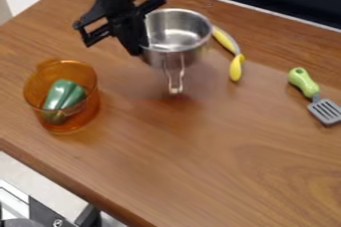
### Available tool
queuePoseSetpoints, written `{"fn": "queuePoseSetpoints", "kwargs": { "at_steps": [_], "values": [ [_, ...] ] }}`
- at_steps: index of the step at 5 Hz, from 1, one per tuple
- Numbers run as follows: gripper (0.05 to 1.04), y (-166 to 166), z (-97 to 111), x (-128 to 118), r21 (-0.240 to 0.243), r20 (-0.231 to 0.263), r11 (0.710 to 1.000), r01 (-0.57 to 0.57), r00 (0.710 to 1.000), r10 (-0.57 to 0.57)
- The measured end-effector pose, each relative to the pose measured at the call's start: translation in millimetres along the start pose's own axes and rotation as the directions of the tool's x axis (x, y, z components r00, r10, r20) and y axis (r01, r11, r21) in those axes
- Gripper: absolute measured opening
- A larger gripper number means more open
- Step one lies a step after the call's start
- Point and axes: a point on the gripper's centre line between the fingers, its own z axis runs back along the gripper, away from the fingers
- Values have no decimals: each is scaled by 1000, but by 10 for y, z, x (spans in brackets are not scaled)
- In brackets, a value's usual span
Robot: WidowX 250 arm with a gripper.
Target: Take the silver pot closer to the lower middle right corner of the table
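Gripper (141,47): pinching the silver pot's rim at its left side in the view.
Silver pot (174,54): upright near the table's (220,171) far edge, handle toward the camera.
Orange bowl (85,113): left, holding a green object (61,94).
Yellow-handled utensil (236,67): just right of the pot.
Spatula (324,109): far right.

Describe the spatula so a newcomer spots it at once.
On the wooden table, look near the view's right edge. The spatula has a light green handle and grey slotted head, unlike the yellow utensil right of the silver pot.
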Motion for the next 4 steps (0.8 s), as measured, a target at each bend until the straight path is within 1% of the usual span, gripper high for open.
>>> {"fn": "queuePoseSetpoints", "kwargs": {
  "at_steps": [1,2,3,4],
  "values": [
    [56,77,-6,-395,5,-27,989,147,989,-147],
    [56,172,-84,-610,18,-52,974,228,973,-226],
    [56,247,-219,-714,50,-39,959,278,960,-276],
    [56,230,-396,-750,77,-24,951,300,954,-299]
  ]
}}
